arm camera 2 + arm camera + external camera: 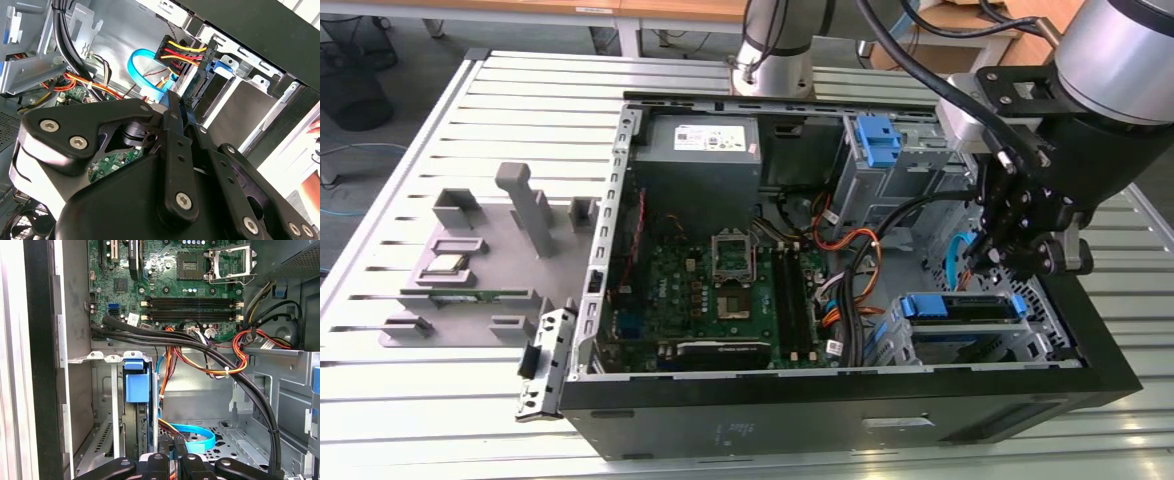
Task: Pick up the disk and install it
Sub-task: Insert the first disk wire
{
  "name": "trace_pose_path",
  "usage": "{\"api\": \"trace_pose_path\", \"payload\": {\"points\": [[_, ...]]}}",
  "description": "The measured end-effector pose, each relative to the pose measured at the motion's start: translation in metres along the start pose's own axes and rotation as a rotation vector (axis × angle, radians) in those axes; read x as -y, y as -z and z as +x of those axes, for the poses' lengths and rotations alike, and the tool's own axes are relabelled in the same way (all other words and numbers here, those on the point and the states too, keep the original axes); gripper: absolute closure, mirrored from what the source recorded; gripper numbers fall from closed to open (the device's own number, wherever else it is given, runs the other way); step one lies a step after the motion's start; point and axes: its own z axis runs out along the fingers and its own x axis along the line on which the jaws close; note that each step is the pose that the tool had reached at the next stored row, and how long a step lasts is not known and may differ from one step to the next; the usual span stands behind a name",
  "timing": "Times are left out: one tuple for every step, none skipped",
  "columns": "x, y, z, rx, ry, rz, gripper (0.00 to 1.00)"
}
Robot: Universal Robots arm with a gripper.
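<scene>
Blue-bracketed silver hard drive (962,308) sits in the open black computer case's (854,420) bay. Black gripper (1023,262) hovers just above it, jaws clenched on nothing; no label print is legible.

The gripper's (175,107) own black linkage hid most of the case floor in the second wrist view. In the exterior view, the arm (1027,200) covered part of the drive cage (961,330).

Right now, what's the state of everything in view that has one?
Gripper: shut, holding nothing, down inside the case.
Disk: sitting in the drive bay in its blue bracket, not gripped.
Computer case: lying flat, side open.
Memory slots: empty.
</scene>
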Motion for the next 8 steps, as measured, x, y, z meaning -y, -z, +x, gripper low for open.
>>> {"api": "trace_pose_path", "payload": {"points": [[0.0,0.0,0.0,0.0001,0.0,0.0,0.84],[0.0,0.0,0.0,0.0001,0.0,0.0,0.84],[0.0,0.0,0.0,0.0002,0.0,0.0,0.84],[0.0,0.0,0.0,0.0002,0.0,0.0,0.84],[0.0,0.0,0.0,0.0002,0.0,0.0,0.84],[0.0,0.0,0.0,0.0005,0.0,0.0,0.84],[0.0,0.0,0.0,0.0007,0.0,0.0,0.84],[0.0,0.0,0.0,0.0007,0.0,0.0,0.84]]}}
